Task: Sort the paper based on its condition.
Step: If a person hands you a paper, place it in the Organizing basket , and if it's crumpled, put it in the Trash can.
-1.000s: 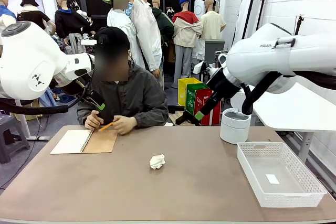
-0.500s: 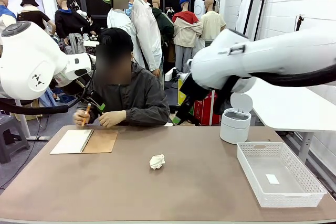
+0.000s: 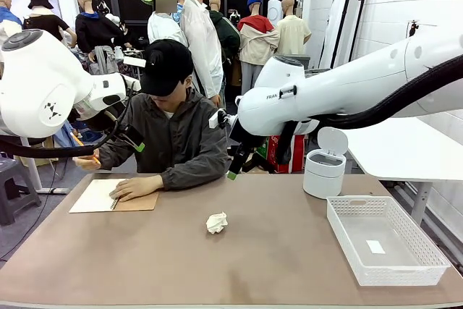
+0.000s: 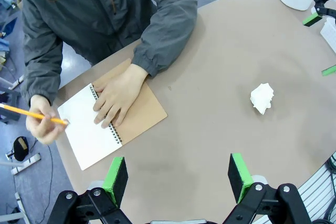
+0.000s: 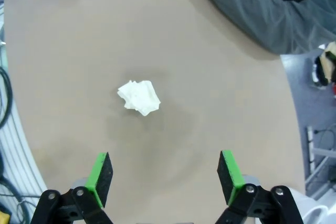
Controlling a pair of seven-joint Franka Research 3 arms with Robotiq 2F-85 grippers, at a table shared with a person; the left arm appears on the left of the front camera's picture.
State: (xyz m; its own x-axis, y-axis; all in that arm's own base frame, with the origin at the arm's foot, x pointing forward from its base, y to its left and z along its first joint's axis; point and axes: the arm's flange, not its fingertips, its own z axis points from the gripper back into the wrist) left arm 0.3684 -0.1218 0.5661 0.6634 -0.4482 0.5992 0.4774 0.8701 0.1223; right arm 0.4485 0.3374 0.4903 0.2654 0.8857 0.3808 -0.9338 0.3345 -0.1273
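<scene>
The paper [image 3: 216,222] is a crumpled white ball lying near the middle of the brown table [image 3: 275,265]. My right gripper [image 3: 239,168] hangs open in the air behind and slightly right of it, well above the tabletop. From the right wrist view the paper [image 5: 138,96] lies ahead of the open right gripper [image 5: 164,162], a little left of centre. My left gripper [image 3: 134,143] stays high at the far left, open and holding nothing. The left wrist view looks down past the left gripper [image 4: 177,167] at the paper [image 4: 262,98] on the right.
A person sits at the far side with one hand [image 3: 134,188] on a spiral notebook [image 3: 116,195] and a pencil [image 4: 31,114] in the other. A white basket [image 3: 340,231] stands at the right, and a small white lidded bin [image 3: 323,171] behind it.
My right arm has swung leftward across the table's far side, bringing its open gripper closer to the paper. The person moved the pencil hand out to the side and laid the other hand on the notebook.
</scene>
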